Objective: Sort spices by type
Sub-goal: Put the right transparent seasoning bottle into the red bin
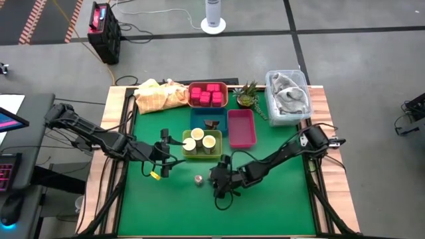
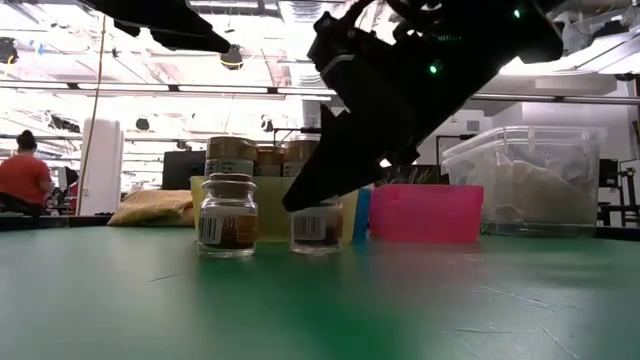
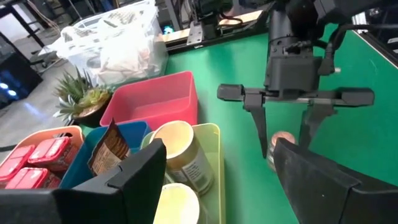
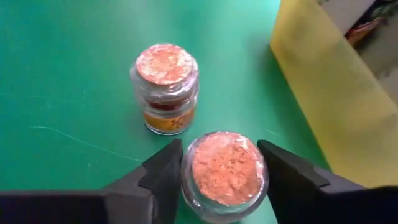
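My right arm reaches low across the green surface [image 1: 265, 206] from the right edge, wrist bent down. My right jaws [image 4: 219, 167] are spread, one finger on each side of a small cork-topped jar [image 4: 225, 173] standing on the surface; I cannot tell whether the pads touch its glass yet. A second cork-topped jar [image 4: 165, 87] stands just beside it, apart from my fingers. Both sit near the yellow tray [image 1: 201, 151], which holds the cream-topped jars [image 1: 211, 141].

My left arm stretches in from the left, its jaws [image 1: 164, 154] held open beside the yellow tray and gripping nothing. Behind lie the blue tray [image 1: 199, 118] with a dark brown piece [image 1: 212, 124], an empty pink tray [image 1: 241, 129], and pink packets [image 1: 208, 95].
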You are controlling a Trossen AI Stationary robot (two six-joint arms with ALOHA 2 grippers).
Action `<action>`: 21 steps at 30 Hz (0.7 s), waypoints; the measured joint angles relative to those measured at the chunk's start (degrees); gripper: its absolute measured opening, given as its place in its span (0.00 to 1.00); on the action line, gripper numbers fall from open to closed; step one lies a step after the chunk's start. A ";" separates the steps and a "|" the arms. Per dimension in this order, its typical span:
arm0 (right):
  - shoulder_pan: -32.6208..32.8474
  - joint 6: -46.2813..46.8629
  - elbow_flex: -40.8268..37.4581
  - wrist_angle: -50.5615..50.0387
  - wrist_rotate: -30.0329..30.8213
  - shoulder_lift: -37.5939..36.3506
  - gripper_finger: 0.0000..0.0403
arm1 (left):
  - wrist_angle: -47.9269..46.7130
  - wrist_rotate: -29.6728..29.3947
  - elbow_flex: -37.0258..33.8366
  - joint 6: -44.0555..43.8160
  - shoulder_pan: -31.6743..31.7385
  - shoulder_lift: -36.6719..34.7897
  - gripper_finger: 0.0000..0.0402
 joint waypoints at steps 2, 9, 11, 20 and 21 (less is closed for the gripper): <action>0.00 0.10 0.00 -0.95 0.06 -0.66 0.51 | -0.02 0.00 0.00 -0.02 0.00 0.00 0.71; 0.00 2.25 0.00 -7.02 0.06 -2.33 0.49 | -0.04 0.00 0.00 -0.25 0.00 0.00 0.71; 0.34 4.63 -0.02 -12.30 0.10 -4.69 0.49 | -0.04 0.00 0.00 -0.80 0.00 0.00 0.71; 3.25 18.62 -0.02 -36.41 8.47 -19.28 0.50 | 1.66 -0.50 0.00 -1.29 0.79 0.00 0.71; 2.82 20.18 -0.02 -38.01 10.76 -20.14 0.50 | 2.24 -0.70 0.00 -1.30 1.15 0.00 0.71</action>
